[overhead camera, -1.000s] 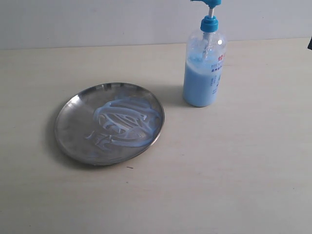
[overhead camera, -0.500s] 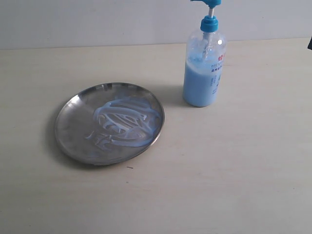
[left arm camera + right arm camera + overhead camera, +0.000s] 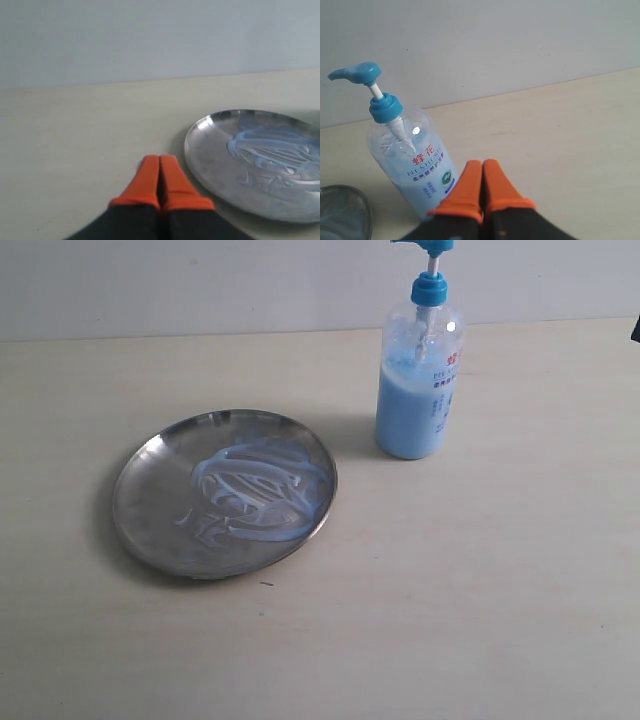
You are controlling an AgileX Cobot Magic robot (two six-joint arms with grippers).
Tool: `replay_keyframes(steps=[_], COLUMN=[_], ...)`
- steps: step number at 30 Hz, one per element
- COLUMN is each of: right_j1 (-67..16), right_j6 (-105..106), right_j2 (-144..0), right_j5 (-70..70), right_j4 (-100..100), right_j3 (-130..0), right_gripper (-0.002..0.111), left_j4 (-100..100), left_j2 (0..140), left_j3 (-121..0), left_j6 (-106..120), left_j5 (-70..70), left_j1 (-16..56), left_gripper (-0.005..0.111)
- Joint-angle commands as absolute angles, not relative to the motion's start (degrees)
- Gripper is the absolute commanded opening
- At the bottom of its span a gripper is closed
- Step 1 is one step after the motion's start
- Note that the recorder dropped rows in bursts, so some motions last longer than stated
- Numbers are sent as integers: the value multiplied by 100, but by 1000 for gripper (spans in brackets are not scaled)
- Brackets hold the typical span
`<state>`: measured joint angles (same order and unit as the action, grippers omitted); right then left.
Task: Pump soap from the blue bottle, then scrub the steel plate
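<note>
Nearest, item one: left jaws, orange-tipped, pressed together with nothing between them, well above the bench [image 3: 480, 620] and clear of the plate's rim, not touching it.

Item two: right jaws, likewise pressed together and empty, pointed toward the foot of the bottle. Neither pair shows in the exterior view, so both stand clear of the work.

Item three: steel plate [image 3: 150, 500], round, shallow, shiny, lying flat on the bench left of centre. Contents: soap [image 3: 262, 495], pale blue, spread in looping streaks over the middle and the side toward the bottle. The opposite side is bare metal.

Item four: blue bottle [image 3: 412, 410], upright, behind and to the right of the plate, near it but apart. More than half full. Pump head [image 3: 432, 245] raised, spout turned toward the plate's side.

Item five: wall [image 3: 200, 280], plain and pale, behind the bench.

Status, as a judgement: pumping looks done, since soap lies on the plate. The swirled pattern suggests the scrub is under way or finished. No sponge or cloth is in view. If scrubbing goes on, the next move calls for the left jaws to move over the plate, come down on the streaks and rub with light pressure, since so smooth a plate may slide on the bench.
</note>
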<state>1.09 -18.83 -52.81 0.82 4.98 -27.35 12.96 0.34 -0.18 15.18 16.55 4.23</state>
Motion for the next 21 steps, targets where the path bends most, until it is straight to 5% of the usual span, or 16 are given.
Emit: replay_keyframes(steps=[1,21], right_j1=[137,137], right_j6=[-1855,-1855], right_j2=[-5278,-5278], right_j5=[141,141], right_j4=[486,486], right_j3=[-2797,-2797], right_gripper=[0,0], left_j4=[1246,797], left_j2=[0,0], left_j3=[0,0], left_j6=[1546,1274], left_j5=[2071,2052], left_j1=[407,407], left_gripper=[0,0])
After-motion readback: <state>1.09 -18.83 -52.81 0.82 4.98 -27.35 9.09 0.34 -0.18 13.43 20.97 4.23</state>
